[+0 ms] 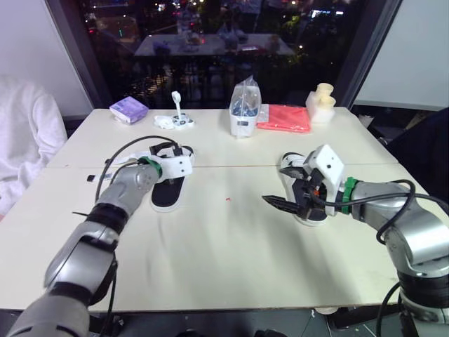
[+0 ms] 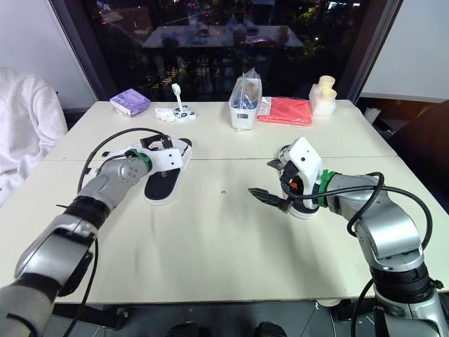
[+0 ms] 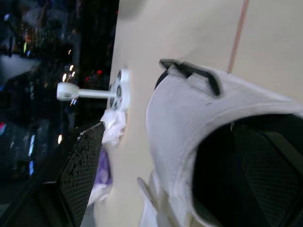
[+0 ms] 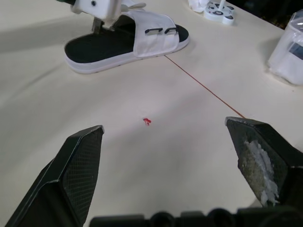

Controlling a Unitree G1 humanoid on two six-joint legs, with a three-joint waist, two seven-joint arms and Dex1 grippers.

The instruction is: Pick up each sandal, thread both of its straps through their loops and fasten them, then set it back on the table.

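Left of centre lies a white sandal with a black footbed, heel toward me. My left gripper is at its strap end. In the left wrist view the white strap stands between the spread fingers: one finger is outside it and the other is under it over the footbed. The gripper is open. The second sandal lies on the right, mostly hidden behind my right gripper. That gripper hovers over it, open wide and holding nothing.
Along the far edge stand a purple pack, a small white gadget, a clear bag over a white container, a red cloth and a cream object. A red speck marks the table middle. A white garment is draped at far left.
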